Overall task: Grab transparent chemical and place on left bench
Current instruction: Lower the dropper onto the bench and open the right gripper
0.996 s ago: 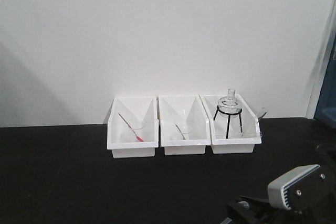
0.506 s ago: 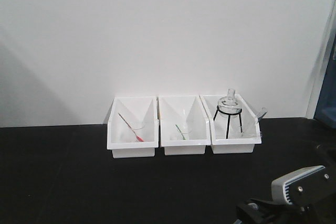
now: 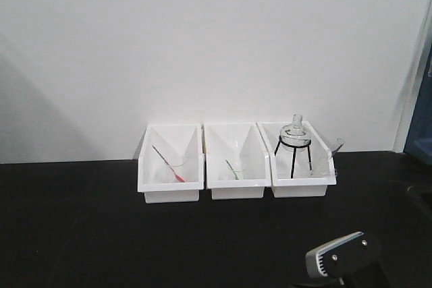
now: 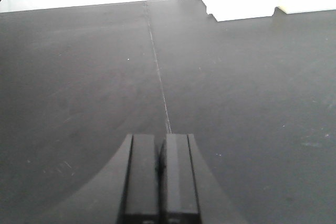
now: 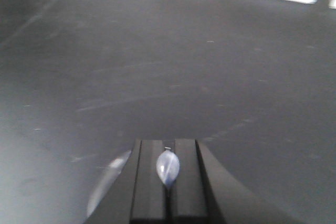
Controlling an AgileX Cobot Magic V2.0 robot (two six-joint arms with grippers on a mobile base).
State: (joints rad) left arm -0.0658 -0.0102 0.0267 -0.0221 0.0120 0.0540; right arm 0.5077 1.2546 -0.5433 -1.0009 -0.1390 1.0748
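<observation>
Over the dark bench (image 5: 220,72), our right gripper (image 5: 168,169) pinches the transparent chemical (image 5: 168,166) by its bulb; left gripper (image 4: 160,169) closed, empty

Matt black bench top (image 4: 79,77), faintly scuffed, with a thin seam line. Three glossy white plastic bins (image 3: 171,175) against a smooth matt white wall (image 3: 202,38). Clear glass flask (image 3: 295,131) on a thin black wire stand (image 3: 294,156). The right gripper (image 5: 168,153) is matt black plastic, pinching a clear shiny pipette bulb (image 5: 168,166)
</observation>
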